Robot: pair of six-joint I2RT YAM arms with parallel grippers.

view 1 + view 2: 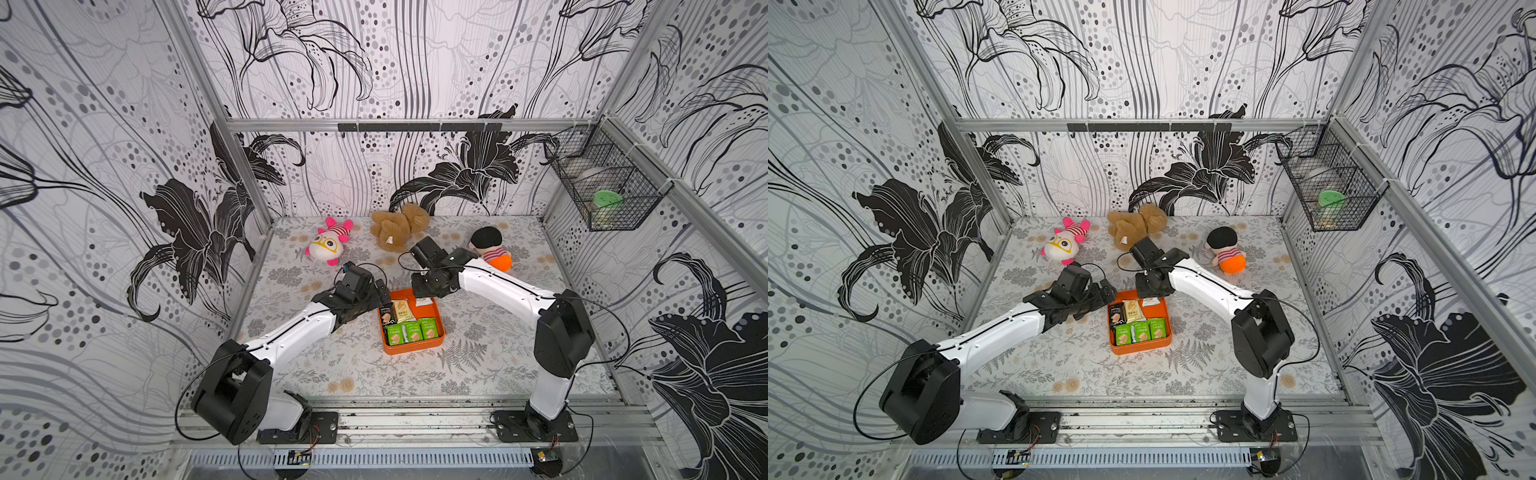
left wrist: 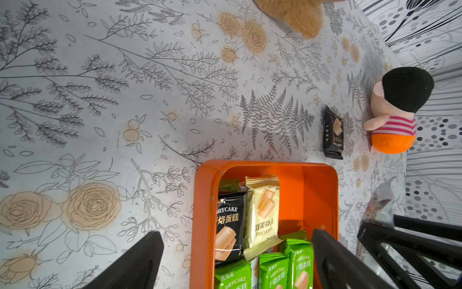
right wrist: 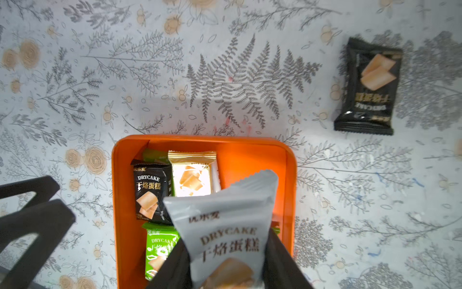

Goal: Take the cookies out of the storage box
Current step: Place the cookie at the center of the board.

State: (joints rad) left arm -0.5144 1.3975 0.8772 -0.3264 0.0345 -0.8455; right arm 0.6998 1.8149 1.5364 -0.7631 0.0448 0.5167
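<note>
Just below centre in both top views sits the storage box (image 1: 413, 351) (image 1: 1140, 349), a glossy orange tray with rounded corners and low walls. It holds the cookies (image 1: 410, 331), crinkled green, black and cream packets with serrated ends. The left gripper (image 2: 237, 234) hovers above the box's left side, its jaws spread wide (nothing between them). The right gripper (image 3: 225, 265) pinches a pale packet (image 3: 225, 220) above the box. Beyond, a black packet (image 3: 370, 85) lies flat on the floral mat (image 1: 316, 365), near a striped plush doll (image 2: 395, 112).
</note>
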